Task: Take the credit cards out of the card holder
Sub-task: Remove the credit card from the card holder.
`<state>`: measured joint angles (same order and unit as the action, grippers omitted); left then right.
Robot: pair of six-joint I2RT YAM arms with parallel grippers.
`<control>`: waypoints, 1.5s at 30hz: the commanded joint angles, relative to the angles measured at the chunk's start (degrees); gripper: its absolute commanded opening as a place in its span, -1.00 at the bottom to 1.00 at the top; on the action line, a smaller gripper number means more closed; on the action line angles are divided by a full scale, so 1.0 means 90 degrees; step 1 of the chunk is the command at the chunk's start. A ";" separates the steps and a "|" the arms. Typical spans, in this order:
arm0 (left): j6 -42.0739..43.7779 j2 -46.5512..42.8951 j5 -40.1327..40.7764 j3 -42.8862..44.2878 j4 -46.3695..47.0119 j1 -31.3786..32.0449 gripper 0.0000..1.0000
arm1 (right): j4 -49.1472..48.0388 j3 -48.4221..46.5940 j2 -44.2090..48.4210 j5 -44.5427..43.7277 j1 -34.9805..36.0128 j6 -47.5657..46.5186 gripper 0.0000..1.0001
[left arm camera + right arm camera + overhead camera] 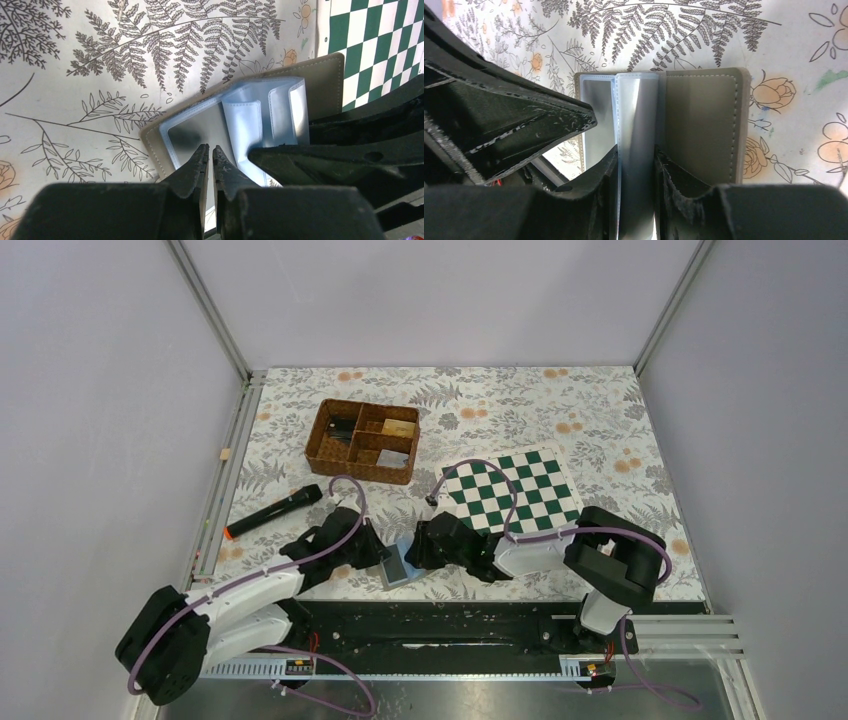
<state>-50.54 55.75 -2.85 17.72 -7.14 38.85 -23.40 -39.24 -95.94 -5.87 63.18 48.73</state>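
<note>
Card holder (397, 570): flat folding wallet with a stitched grey cover and glossy pale-blue lining, lying open at the mid near edge of the fern-printed worktop (600, 405).
Left end effector (210, 159): jaws closed to a sliver over one flap (grip unclear).
Right end effector (636, 162): part open around the upstanding translucent plastic sleeves (636, 107).

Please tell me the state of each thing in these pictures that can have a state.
card holder: open, lying on its cover, clear sleeves standing up.
left gripper: shut over the card holder's open flap.
right gripper: part open around the clear sleeves.
wicker basket: upright, things in its compartments.
</note>
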 commanded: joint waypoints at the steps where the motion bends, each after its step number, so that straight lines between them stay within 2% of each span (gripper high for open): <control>1: 0.0126 0.0204 -0.0083 0.0121 0.0528 0.0028 -0.85 | -0.0588 0.0068 0.0313 0.0182 -0.0069 0.0224 -0.33; 9: 0.0138 0.0725 -0.0324 0.0209 0.0763 0.0030 -0.85 | -0.0672 0.0109 0.0380 0.0258 -0.0086 0.0273 -0.22; 16: 0.0109 0.0665 -0.0462 0.0253 0.1008 0.0045 -0.85 | -0.0400 0.0070 0.0467 0.0157 -0.0085 0.0299 0.20; 24: 0.0136 0.0574 -0.0681 0.0279 0.1252 0.0075 -0.85 | 0.0091 0.0168 0.0987 -0.0184 -0.0082 0.0129 0.48; 32: 0.0140 0.0663 -0.0851 0.0441 0.1497 0.0120 -0.85 | 0.0577 0.0305 0.1663 -0.0657 -0.0086 -0.0138 0.42; 38: 0.0071 0.0867 -0.0974 0.0539 0.1700 0.0202 -0.85 | 0.0825 0.0336 0.2175 -0.0705 -0.0080 -0.0357 0.19; 45: 0.0069 0.1262 -0.0974 0.0680 0.1891 0.0334 -0.85 | 0.0624 0.0432 0.2486 -0.0384 -0.0076 -0.0395 -0.10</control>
<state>-49.84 65.14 -10.59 21.15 5.23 41.10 -16.93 -35.70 -75.44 -9.74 62.81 46.22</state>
